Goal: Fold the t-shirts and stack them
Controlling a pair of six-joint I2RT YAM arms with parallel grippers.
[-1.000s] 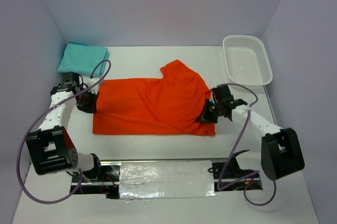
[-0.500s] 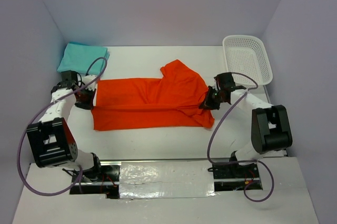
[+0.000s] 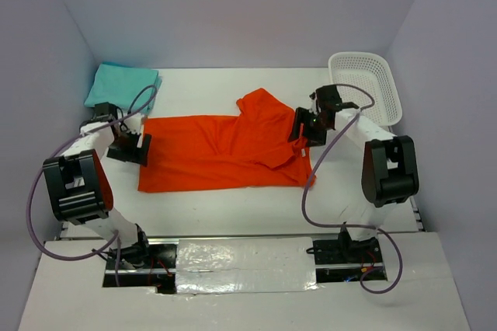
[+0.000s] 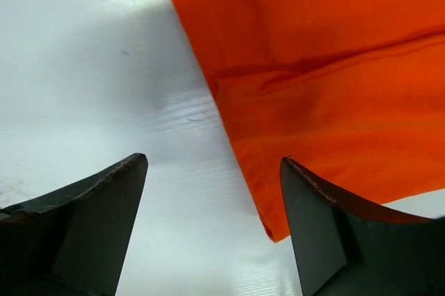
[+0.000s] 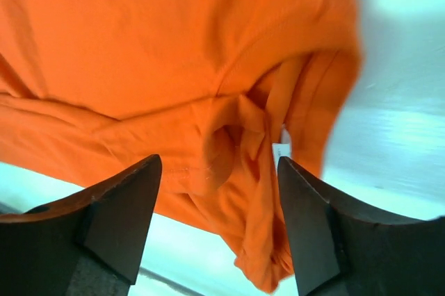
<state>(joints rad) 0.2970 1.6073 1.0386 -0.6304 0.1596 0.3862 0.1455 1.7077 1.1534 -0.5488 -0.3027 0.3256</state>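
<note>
An orange t-shirt [image 3: 225, 152] lies spread across the middle of the table, with one sleeve sticking out toward the far side. My left gripper [image 3: 133, 147] hovers at its left edge, open, with nothing between the fingers. In the left wrist view the left gripper [image 4: 214, 159] is over bare table, and the orange t-shirt's hem [image 4: 334, 67] runs past the right finger. My right gripper [image 3: 304, 130] is open above the bunched collar end. In the right wrist view the right gripper [image 5: 219, 160] is over the crumpled orange t-shirt [image 5: 160, 46]. A teal t-shirt [image 3: 123, 85] lies folded at the far left.
A white plastic basket [image 3: 365, 86] stands at the far right corner. Purple walls close in the table on the left, right and far sides. Purple cables loop from both arms over the table's near part.
Both grippers were shut on the orange t-shirt's ends and have opened, letting it go. The right one moved toward the far side, and the shirt's near edge shifted with it.
</note>
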